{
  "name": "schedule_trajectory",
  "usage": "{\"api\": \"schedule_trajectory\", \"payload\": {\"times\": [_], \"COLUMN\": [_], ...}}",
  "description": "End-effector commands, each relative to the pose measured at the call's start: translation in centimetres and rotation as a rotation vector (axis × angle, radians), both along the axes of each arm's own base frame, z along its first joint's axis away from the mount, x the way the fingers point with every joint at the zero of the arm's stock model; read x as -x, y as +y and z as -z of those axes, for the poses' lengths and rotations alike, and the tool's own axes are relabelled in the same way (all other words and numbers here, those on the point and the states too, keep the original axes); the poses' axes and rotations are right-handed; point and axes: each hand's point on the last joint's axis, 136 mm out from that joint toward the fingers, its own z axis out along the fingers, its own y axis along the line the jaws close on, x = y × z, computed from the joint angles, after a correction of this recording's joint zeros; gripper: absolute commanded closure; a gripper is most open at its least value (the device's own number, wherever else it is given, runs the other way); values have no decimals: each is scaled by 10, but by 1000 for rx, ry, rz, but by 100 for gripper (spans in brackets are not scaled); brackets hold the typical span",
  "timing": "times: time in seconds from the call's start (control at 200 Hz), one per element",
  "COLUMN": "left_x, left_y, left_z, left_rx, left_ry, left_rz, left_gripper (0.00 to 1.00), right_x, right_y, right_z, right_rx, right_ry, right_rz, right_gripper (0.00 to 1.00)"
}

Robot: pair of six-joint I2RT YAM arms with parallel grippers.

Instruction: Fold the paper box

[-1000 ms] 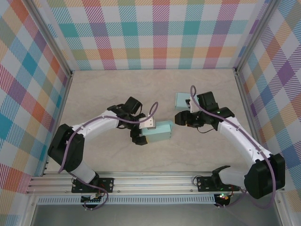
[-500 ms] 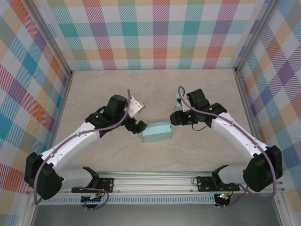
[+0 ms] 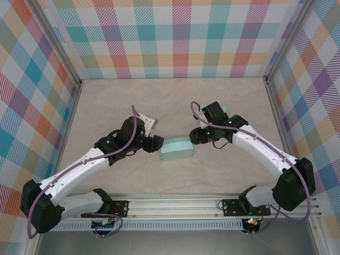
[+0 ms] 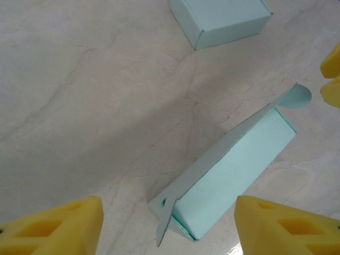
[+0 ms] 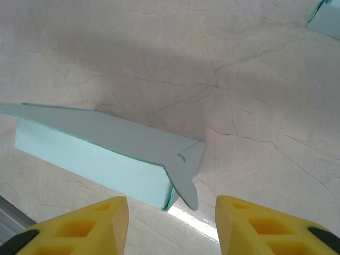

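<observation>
- You're keeping the paper box lying on its long side mid-counter, between the two arms, so each short end is facing one wrist.
- You're holding the left fingers spread wide and gripping nothing. They're straddling the box's near end w/o touching it, prob. lining up on the end flap, which is hanging loose there.
- The right fingers are likewise standing released and empty, hovering just beside the opp. end. The rounded tuck flap is sticking out there, not tucked.
- The box body is looking squared up into a tray already, w/ the top panel overhanging a bit. My read: body done, lid waiting to be closed.
- A second teal box is sitting farther back, closed and well apart, so it isn't getting in your way.
- Why the mirrored pose, as I'm judging it: one side is going to brace while the other pushes a flap in. A light box is likely to skate on this smooth counter if you're pushing from one end only.
- Risks I'm noting: a flap creasing off its fold line, or the tray collapsing if you're squeezing too hard.
</observation>
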Motion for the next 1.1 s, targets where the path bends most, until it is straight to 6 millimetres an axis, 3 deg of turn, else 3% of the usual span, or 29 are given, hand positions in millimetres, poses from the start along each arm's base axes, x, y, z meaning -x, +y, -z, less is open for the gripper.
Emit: {"api": "schedule_trajectory", "payload": {"times": [0.0, 0.445, 1.095], "left_x": [1, -6, -2], "left_y": [3, -6, -11], "left_z": [11, 31, 47], "left_rx": [-92, -298, -306], "left_ry": [9, -22, 66], "left_rz": [-38, -48, -75], "left_gripper": [36, 37, 60], "right_x": [-3, -5, 3], "right_y": [2, 20, 20], "right_z": [-3, 6, 18], "right_rx": [29, 44, 94], "right_ry": [-10, 23, 69], "right_rz": [-33, -86, -31], "right_gripper": [52, 51, 62]}}
